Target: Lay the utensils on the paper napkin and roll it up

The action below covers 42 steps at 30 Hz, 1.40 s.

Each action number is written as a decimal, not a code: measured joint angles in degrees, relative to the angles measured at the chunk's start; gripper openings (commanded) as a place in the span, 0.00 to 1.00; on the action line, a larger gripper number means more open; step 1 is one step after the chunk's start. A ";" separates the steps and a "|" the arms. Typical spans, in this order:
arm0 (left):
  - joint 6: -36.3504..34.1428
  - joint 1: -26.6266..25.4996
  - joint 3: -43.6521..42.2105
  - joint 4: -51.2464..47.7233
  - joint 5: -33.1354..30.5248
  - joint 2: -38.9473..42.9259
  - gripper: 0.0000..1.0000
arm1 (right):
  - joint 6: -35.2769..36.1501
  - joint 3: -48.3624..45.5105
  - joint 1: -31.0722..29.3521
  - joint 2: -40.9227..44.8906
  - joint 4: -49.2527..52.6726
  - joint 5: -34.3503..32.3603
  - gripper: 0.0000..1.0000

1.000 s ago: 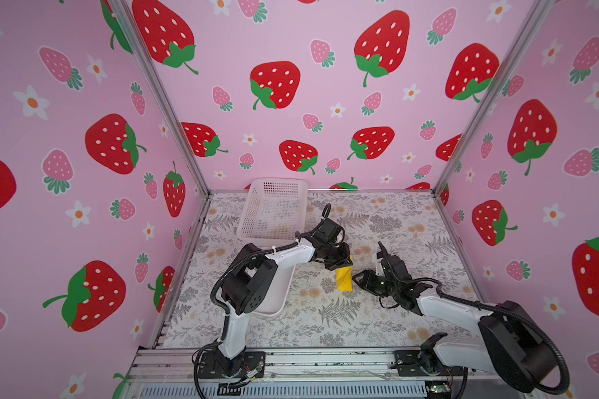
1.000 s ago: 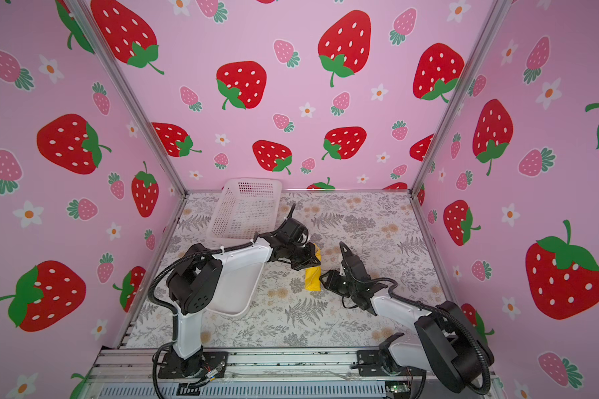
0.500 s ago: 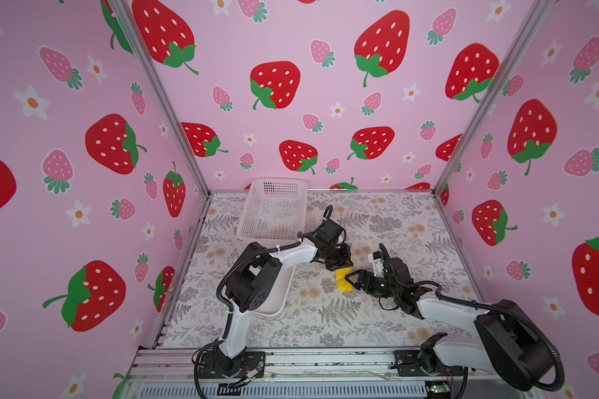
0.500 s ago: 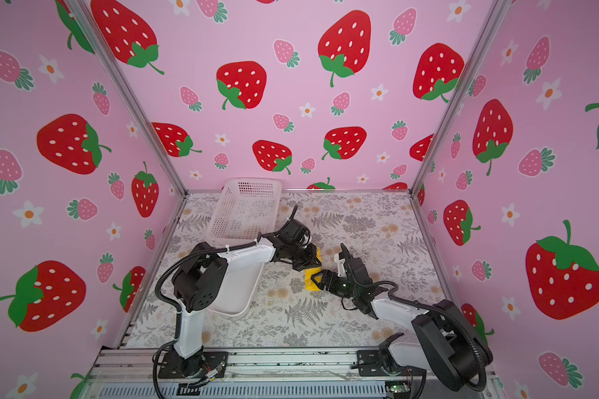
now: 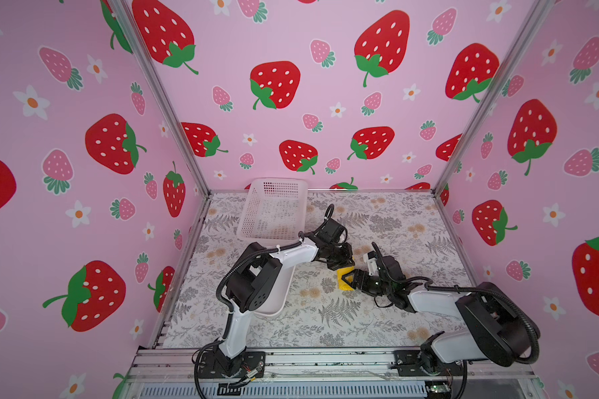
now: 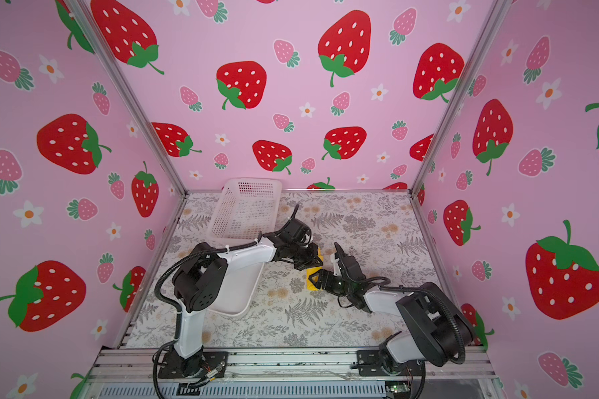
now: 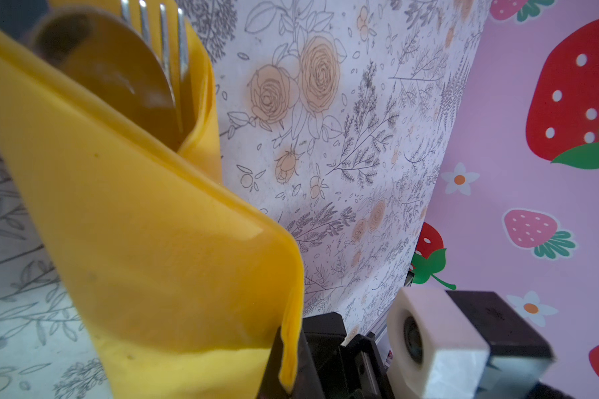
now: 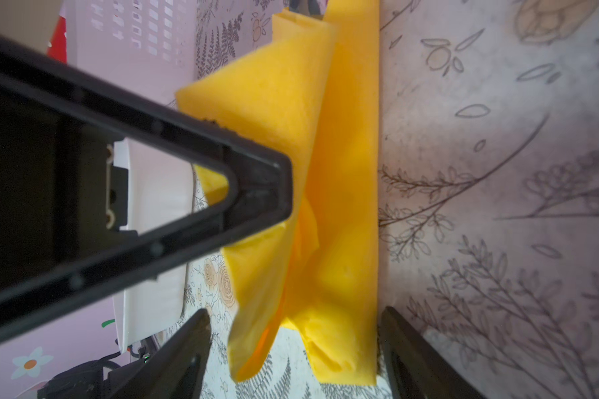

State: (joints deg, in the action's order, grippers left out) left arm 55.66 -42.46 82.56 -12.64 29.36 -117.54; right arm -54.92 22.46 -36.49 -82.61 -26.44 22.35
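1 each: napkin (image 5: 342, 280), fork (image 7: 164, 51), spoon (image 7: 118, 72), basket (image 5: 274, 210), tray (image 5: 284, 297).

Centre: the paper napkin (image 5: 343, 279), part-rolled round the utensils (image 7: 159, 51), has both grippers crowded on it, with no gap between them.
Left gripper (image 5: 343, 266): clamped on a raised napkin flap, blocking the roll from above.
Right gripper (image 8: 294, 311): jaws spread either side of the roll's end, and napkin fills the space between.
Left side: the mesh basket (image 5: 274, 207) at the back, the white tray (image 5: 281, 293) under the left arm (image 5: 291, 254).
Right and far table (image 5: 395, 221): bare cloth, open passage.
Walls (image 5: 291, 103): close off three sides.
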 measured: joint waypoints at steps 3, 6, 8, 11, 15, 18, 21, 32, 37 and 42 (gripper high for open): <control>0.15 -0.07 0.11 0.00 0.22 -0.17 0.00 | 0.35 0.13 0.00 -1.25 -1.29 0.00 0.70; 0.22 -0.15 0.26 -0.02 0.26 -0.48 0.00 | 0.50 0.17 0.00 -2.16 -2.25 0.02 0.64; 0.33 -0.22 0.48 -0.02 0.28 -0.76 0.00 | 0.46 0.15 0.00 -2.54 -2.64 -0.09 0.61; 0.55 -0.31 0.85 -0.11 0.28 -1.14 0.00 | 0.24 0.09 0.00 -2.86 -2.93 -0.17 0.57; 1.18 -0.44 1.42 -0.24 0.61 -1.22 0.00 | -0.55 -0.17 0.00 -3.15 -3.41 -0.31 0.52; 1.49 -0.63 1.95 -0.13 0.98 -1.81 0.00 | -1.11 -0.79 -0.02 -3.17 -4.24 -0.39 0.47; 1.79 -0.85 2.03 0.15 1.31 -2.84 0.00 | -1.44 -1.33 -0.04 -3.23 -4.83 -0.39 0.45; 3.30 -1.05 2.03 0.96 1.81 -4.04 0.00 | -2.40 -1.92 -0.04 -3.58 -5.35 -0.44 0.37; 4.52 -1.05 2.03 1.92 2.29 -4.07 0.00 | -2.51 -1.97 -0.04 -3.58 -5.55 -0.46 0.36; 5.75 -1.05 2.03 2.97 2.71 -4.07 0.00 | -2.60 -2.05 -0.04 -3.61 -5.57 -0.68 0.31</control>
State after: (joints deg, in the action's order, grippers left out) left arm 61.41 -43.51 84.60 -9.67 32.08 -121.60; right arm -57.52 20.40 -36.53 -86.21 -32.01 21.67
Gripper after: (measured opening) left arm 0.049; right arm 0.325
